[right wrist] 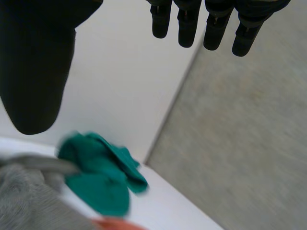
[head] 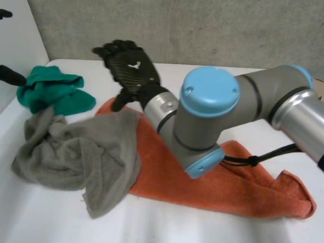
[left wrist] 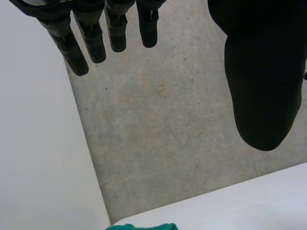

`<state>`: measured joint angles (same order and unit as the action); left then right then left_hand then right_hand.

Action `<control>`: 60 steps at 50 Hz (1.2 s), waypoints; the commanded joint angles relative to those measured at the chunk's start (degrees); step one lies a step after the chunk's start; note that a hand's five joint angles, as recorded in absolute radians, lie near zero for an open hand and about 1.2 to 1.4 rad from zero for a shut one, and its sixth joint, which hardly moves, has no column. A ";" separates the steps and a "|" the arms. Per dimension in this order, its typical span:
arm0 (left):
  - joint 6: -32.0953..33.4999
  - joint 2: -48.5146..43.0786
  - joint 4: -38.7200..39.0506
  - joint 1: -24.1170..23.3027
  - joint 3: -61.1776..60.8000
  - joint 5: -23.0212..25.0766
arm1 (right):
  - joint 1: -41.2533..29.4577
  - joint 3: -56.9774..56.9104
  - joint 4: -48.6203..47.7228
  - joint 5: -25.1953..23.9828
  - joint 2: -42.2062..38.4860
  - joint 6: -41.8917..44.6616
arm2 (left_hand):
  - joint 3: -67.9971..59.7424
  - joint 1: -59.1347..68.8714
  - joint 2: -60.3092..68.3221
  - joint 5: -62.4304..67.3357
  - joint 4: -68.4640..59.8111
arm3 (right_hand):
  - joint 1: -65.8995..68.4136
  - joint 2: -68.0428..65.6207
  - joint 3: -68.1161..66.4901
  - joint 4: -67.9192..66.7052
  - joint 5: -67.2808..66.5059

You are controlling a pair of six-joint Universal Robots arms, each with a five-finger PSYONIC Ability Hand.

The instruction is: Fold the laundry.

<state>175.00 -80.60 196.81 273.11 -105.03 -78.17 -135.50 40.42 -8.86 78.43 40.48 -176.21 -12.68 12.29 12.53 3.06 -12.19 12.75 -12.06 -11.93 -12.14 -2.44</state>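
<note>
Right hand (head: 129, 64) spread, empty, near crumpled grey towel (head: 77, 155) on orange towel (head: 213, 185); left hand (left wrist: 261, 96) straight-fingered, empty. Soft, floppy: pinch a corner, probably the near one.

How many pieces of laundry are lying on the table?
3. A green cloth lies bunched at the far left; a crumpled grey towel lies nearer, overlapping an orange towel spread to its right, partly behind the right arm. More may be hidden underneath.
</note>
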 commanded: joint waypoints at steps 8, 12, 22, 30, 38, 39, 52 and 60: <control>4.90 -1.22 -17.24 -1.44 1.41 15.49 | 9.90 18.89 13.25 0.49 15.76 4.46 | 2.12 -1.74 -1.98 -2.51 1.63 | -2.75 2.06 1.93 2.14 2.44; 11.14 -4.03 -23.40 -2.14 -0.97 20.77 | 12.80 27.07 13.69 0.49 19.98 8.59 | 2.68 -2.29 -2.53 -3.06 2.19 | -2.75 2.06 1.93 2.14 2.44; 30.30 -21.42 -12.52 -5.92 -1.32 12.26 | 19.57 48.08 9.83 -1.26 28.77 15.45 | 2.68 -2.29 -2.53 -3.06 2.19 | -2.75 2.06 1.93 2.14 2.44; 35.94 -32.25 -5.74 -8.38 1.57 8.21 | 26.07 57.05 4.12 -3.99 33.34 15.63 | -45.53 45.92 45.67 45.15 -46.02 | -2.75 2.06 1.93 2.14 2.44; 25.07 -25.76 2.85 -6.19 7.27 0.59 | 28.80 58.63 3.76 -4.69 34.66 15.45 | -67.32 67.71 67.47 66.94 -67.81 | -2.75 2.06 1.93 2.14 2.44; 23.73 -25.14 3.74 -5.83 8.34 -0.83 | 28.89 58.72 3.85 -4.69 34.84 15.45 | -67.32 67.71 67.47 66.94 -67.81 | -2.75 2.06 1.93 2.14 2.44; 28.20 -35.49 3.76 0.93 30.05 -19.91 | 30.30 58.90 5.08 -4.61 36.60 15.72 | -67.32 67.71 67.47 66.94 -67.81 | -2.75 2.06 1.93 2.14 2.44; 24.08 -38.05 -5.47 -2.05 28.13 -10.79 | 31.27 58.46 8.06 -4.43 37.13 17.82 | -6.38 6.77 6.53 6.00 -6.87 | -2.75 2.06 1.93 2.14 2.44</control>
<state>201.49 -117.46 197.32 273.33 -74.79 -95.70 -104.83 99.22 -2.96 73.85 77.36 -160.03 -45.95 41.48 45.98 34.60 -46.21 12.75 -12.06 -11.93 -12.14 -2.44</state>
